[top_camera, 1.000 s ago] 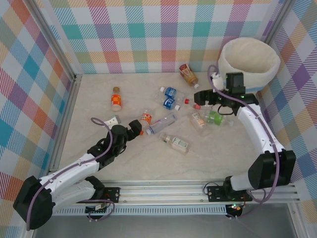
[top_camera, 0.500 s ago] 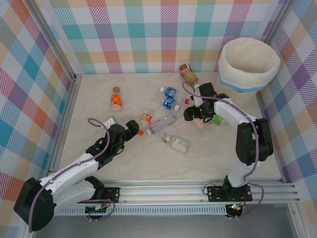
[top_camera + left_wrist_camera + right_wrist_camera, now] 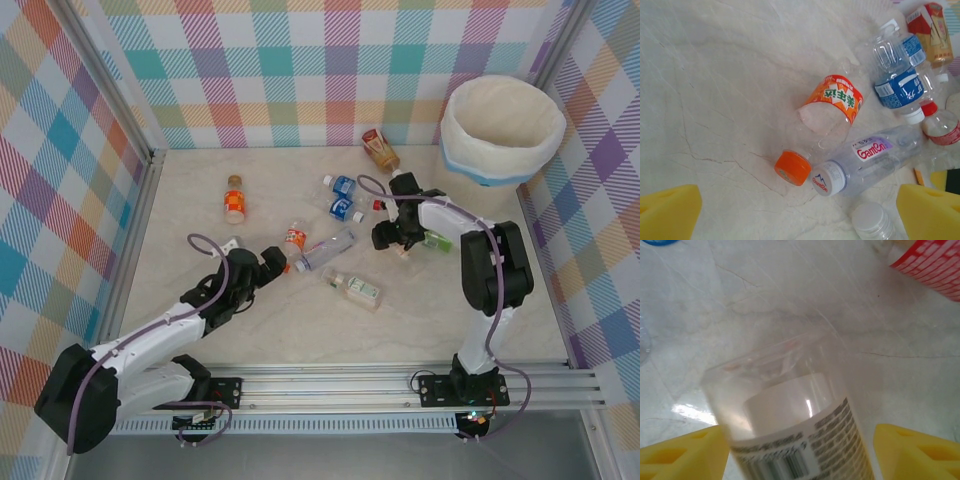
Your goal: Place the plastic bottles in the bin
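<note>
Looking at the top view, you have the left gripper (image 3: 272,262) low over the table (image 3: 450,300), its fingers spread wide with nothing between them. The orange-label bottle (image 3: 832,102) lies just ahead, its orange cap (image 3: 792,168) just beside the white cap of a clear bottle (image 3: 875,155). Your right gripper (image 3: 799,455) is also spread, straddling a clear barcode-label bottle (image 3: 805,435): one yellow pad (image 3: 680,455) sits against it, the other stands a little off. Other plastic bottles (image 3: 355,288) lie scattered on the table, and the bin (image 3: 500,150) stands at the far right corner, well apart from both grippers.
</note>
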Robot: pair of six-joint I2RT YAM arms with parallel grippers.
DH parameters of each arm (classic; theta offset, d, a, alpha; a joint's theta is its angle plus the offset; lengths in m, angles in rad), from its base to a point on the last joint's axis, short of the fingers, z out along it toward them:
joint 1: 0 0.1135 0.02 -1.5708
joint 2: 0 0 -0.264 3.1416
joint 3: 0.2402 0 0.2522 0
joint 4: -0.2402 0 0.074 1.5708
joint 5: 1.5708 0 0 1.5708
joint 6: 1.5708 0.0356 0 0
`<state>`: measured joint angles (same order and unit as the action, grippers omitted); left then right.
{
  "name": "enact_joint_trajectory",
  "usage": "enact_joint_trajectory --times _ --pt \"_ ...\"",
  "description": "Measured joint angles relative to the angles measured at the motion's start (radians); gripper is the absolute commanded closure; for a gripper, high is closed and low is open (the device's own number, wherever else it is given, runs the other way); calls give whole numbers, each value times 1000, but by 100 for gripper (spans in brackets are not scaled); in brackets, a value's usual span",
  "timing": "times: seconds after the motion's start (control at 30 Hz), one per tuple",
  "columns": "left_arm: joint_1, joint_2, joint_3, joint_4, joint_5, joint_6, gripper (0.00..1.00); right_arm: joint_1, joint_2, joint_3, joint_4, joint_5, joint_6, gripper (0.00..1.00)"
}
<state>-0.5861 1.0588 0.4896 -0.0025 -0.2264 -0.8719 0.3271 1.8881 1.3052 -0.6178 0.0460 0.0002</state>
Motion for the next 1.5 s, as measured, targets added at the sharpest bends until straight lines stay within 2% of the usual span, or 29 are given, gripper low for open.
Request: enact_joint_trajectory --times 0.3,0.43,0.8,1.0,1.1,1.27,1.5 --pt "1 63 56 -13 74 28 0 19 34 0 31 63 1 42" --pt "1 64 58 -31 76 28 0 21 15 -21 61 70 -2 45" --pt "2 64 58 -33 67 27 0 5 -359 -182 277 -1 10 54" --pt "3 71 58 -31 58 26 0 -146 -496 -191 466 -151 148 56" --pt "3 72 59 -29 58 23 0 -223 -528 -150 532 -179 199 55" --pt "3 72 60 -30 58 21 0 -294 -532 -42 634 -158 241 56" --pt "3 60 60 -31 51 8 0 -460 -507 13 833 -67 356 55"
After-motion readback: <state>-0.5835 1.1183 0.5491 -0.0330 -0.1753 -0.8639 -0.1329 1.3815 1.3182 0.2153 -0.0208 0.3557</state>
